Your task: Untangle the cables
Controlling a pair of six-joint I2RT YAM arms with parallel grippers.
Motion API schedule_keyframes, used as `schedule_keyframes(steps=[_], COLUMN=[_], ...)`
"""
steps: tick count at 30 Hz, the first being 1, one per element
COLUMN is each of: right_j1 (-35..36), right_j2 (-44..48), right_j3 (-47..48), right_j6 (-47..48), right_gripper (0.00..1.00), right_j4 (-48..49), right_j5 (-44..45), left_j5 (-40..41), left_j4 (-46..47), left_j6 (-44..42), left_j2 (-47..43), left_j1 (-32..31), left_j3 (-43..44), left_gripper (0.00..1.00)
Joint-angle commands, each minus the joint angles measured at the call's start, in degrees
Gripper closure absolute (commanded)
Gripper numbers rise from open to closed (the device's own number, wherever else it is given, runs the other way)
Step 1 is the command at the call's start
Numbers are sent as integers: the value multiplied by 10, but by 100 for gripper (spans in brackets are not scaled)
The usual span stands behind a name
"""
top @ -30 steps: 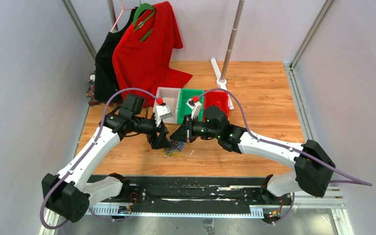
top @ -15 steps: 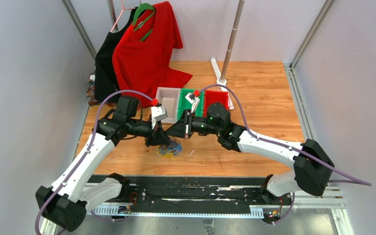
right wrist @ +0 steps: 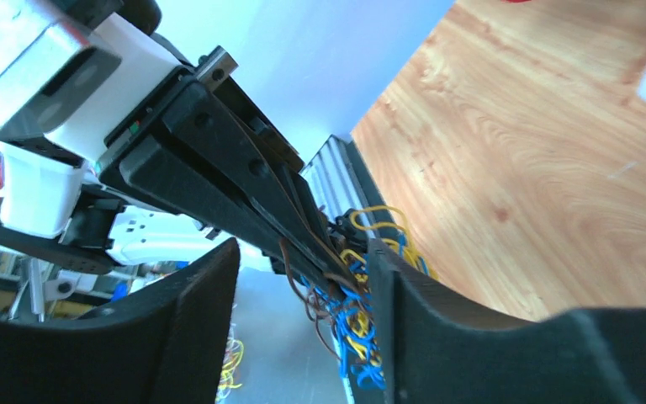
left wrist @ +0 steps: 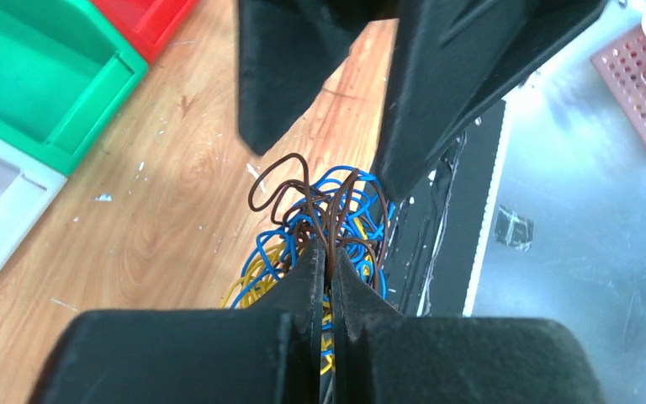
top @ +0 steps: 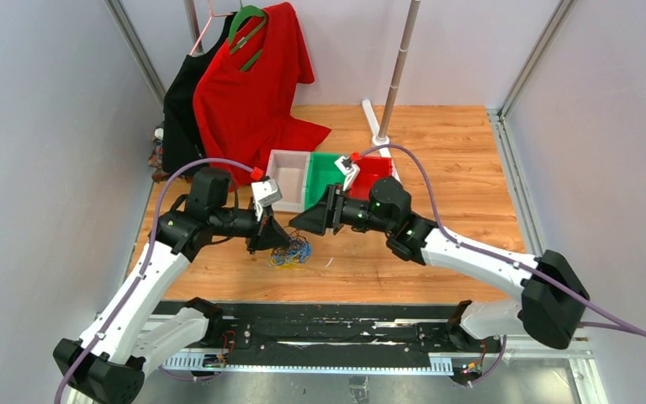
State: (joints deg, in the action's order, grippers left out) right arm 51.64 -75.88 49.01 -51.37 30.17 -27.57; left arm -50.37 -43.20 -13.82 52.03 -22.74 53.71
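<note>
The cables (top: 292, 252) hang as a tangled bundle of yellow, blue and brown wire above the wooden table between the two arms. My left gripper (left wrist: 328, 246) is shut on a brown cable (left wrist: 301, 199), which loops up out of the blue cable (left wrist: 352, 187) and yellow cable (left wrist: 249, 283) under it. My right gripper (right wrist: 303, 263) is open, its fingers (left wrist: 286, 76) standing apart just past the left fingertips. In the right wrist view the bundle (right wrist: 363, 324) hangs between those open jaws, held by neither. From above, the left gripper (top: 277, 239) and right gripper (top: 300, 227) almost meet over the bundle.
A white bin (top: 288, 172), a green bin (top: 325, 172) and a red bin (top: 375, 172) stand in a row just behind the grippers. A red shirt (top: 252, 84) and a black garment (top: 181, 109) hang at the back left beside a pole (top: 395, 76). A black rail (top: 328, 324) runs along the near edge.
My left gripper has closed onto the brown cable. My right gripper has opened and risen slightly.
</note>
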Motion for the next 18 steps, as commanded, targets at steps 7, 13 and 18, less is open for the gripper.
schedule_keyframes(steps=[7, 13, 18], right_j1=[4, 45, 63], right_j2=[90, 64, 41], right_j3=[-31, 11, 34], right_j6=[109, 157, 169], right_gripper=[38, 40, 43], right_j4=[-113, -153, -137], right_j5=[134, 219, 235], left_j5=[52, 36, 31], left_j4=[78, 78, 64], left_j6=[149, 165, 155], left_j2=[-13, -12, -14], left_j1=[-5, -5, -5], left_j3=[-3, 8, 16], left_gripper=[99, 99, 99])
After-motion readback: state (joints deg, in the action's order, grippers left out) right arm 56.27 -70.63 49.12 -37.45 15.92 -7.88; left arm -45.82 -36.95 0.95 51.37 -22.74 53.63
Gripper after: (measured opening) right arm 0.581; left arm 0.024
